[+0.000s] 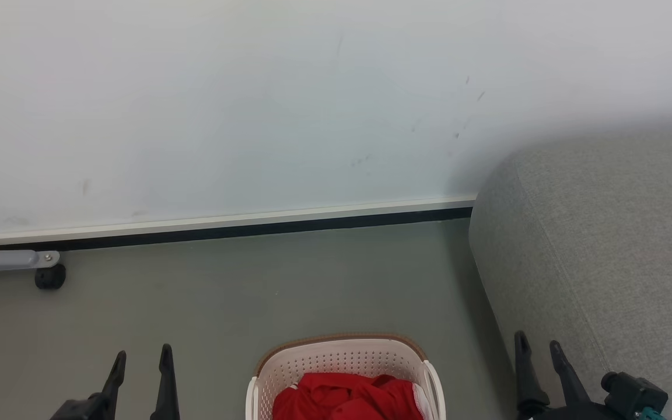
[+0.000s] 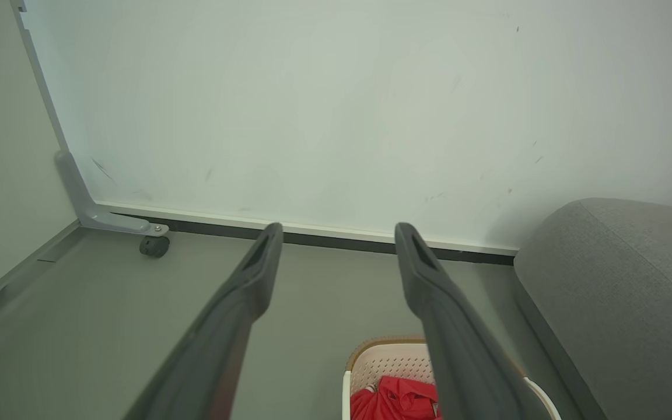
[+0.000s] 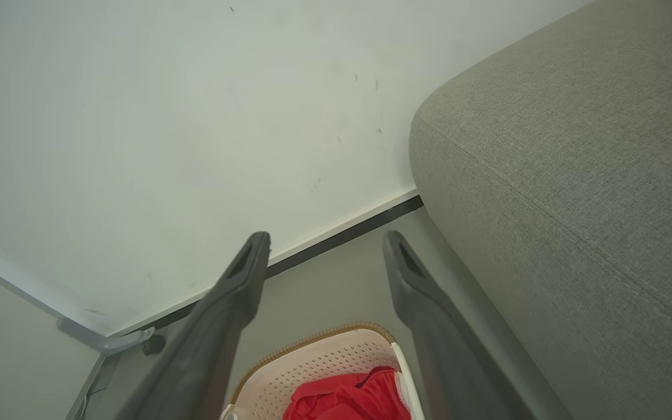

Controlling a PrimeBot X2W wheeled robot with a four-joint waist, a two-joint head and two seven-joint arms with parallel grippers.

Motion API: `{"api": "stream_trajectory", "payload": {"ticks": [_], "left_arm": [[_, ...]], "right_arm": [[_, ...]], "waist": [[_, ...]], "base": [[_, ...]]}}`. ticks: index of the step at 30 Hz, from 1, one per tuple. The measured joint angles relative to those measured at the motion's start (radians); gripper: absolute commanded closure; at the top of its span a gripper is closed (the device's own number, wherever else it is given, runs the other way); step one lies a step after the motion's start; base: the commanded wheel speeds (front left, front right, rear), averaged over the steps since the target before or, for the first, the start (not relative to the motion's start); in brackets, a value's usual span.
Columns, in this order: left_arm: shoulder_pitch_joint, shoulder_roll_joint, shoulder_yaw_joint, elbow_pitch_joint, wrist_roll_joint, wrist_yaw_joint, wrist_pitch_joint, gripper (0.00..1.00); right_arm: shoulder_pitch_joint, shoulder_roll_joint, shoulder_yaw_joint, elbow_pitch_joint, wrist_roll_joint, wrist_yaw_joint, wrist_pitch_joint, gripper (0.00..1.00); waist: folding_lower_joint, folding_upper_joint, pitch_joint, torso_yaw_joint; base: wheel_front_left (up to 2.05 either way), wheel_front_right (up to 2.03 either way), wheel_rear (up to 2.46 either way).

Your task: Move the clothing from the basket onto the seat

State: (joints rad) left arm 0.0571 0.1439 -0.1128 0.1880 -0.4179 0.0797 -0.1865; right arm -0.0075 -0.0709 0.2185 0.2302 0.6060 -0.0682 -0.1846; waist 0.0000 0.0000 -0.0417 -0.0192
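**A:** Where do we find the red clothes (image 1: 347, 396)?

**B:** We see them bunched in the basket (image 1: 342, 350). It stands on the floor (image 1: 254, 280) at the bottom middle of the head view. The seat (image 1: 604, 245) is near on the right, with a strip of floor between the two.

**A:** And our tools?

**B:** The head view gives us both at once. The left tool (image 1: 143, 352) is low on the left over bare floor. The right tool (image 1: 538, 340) is low on the right, in front of the seat's side. Each has its fingers spread wide and holds nothing.

**A:** What do we gain from the left wrist?

**B:** We look between the two spread fingers at the white panel (image 2: 312, 116) and the dark strip along its foot. We also get the far corner, where a grey bracket (image 2: 79, 192) climbs the panel's edge with a small black wheel (image 2: 154, 246) under it. In the head view we see just the bracket's end and that wheel at the left edge. Here the tool's right-hand finger covers part of the basket.

**A:** And from the right wrist?

**B:** That view is tilted. The seat takes up its right side, and we can make out a seam along its rounded edge. Between the fingers we see the basket's brown rim and holed wall. The clothes show a thin white trim at their right edge.
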Motion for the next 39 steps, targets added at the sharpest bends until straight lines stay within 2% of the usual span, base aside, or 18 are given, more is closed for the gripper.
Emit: {"api": "stream_trajectory", "payload": {"ticks": [18,39], "left_arm": [[0.036,0.017,-0.024,-0.011,0.246,0.036,-0.063,0.00],[0.038,0.015,-0.018,-0.004,0.249,0.034,-0.063,0.00]], "right_arm": [[0.021,-0.011,0.053,-0.006,-0.226,-0.030,-0.065,0.00],[0.021,-0.009,0.051,-0.001,-0.237,-0.029,-0.065,0.00]], "waist": [[0.0000,0.0000,-0.016,-0.007],[0.0000,0.0000,-0.011,-0.007]], "base": [[0.00,0.00,0.00],[0.00,0.00,0.00]]}}
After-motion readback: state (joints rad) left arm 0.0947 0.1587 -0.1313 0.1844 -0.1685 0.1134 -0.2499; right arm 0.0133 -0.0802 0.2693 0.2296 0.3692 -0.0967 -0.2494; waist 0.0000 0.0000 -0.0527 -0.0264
